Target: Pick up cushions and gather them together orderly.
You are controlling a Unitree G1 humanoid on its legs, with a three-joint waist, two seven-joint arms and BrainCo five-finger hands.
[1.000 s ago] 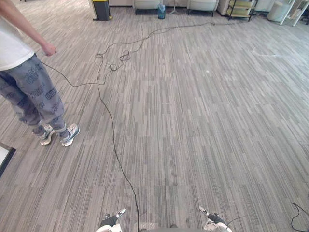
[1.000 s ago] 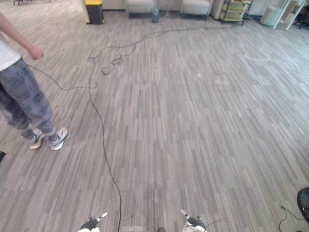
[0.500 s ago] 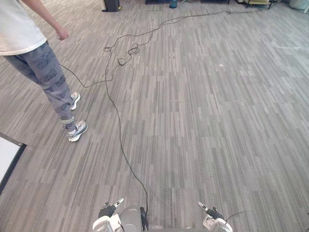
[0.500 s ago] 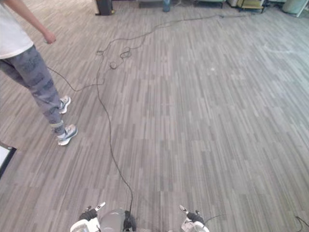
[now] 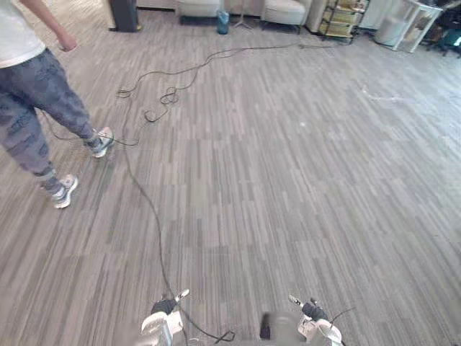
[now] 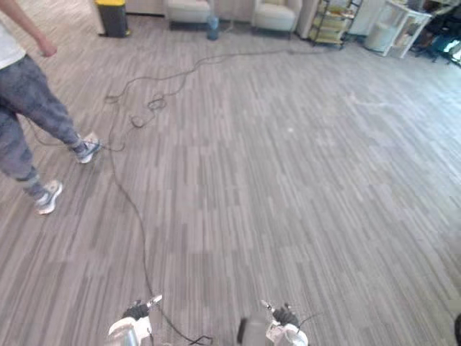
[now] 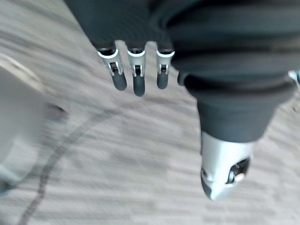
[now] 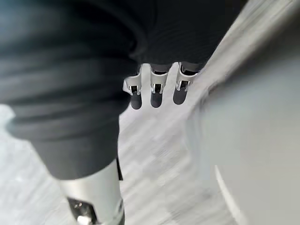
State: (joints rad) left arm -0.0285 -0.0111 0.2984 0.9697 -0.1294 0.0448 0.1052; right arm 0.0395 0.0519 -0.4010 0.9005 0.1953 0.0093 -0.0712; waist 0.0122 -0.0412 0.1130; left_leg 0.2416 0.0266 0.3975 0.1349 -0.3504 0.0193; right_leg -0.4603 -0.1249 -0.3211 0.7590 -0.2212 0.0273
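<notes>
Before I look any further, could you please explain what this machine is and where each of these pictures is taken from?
It is a humanoid robot on two legs. Two pictures come from the two eyes of a camera on its head, looking down at a grey striped floor; its left hand and right hand peek in at the bottom edge. The other two come from cameras on its wrists, each looking along its own hand from very close: silver fingers with dark tips under a dark ribbed cover. Both hands are open and hold nothing. A person is at the robot's left; armchairs and a black bin stand by the far wall.
</notes>
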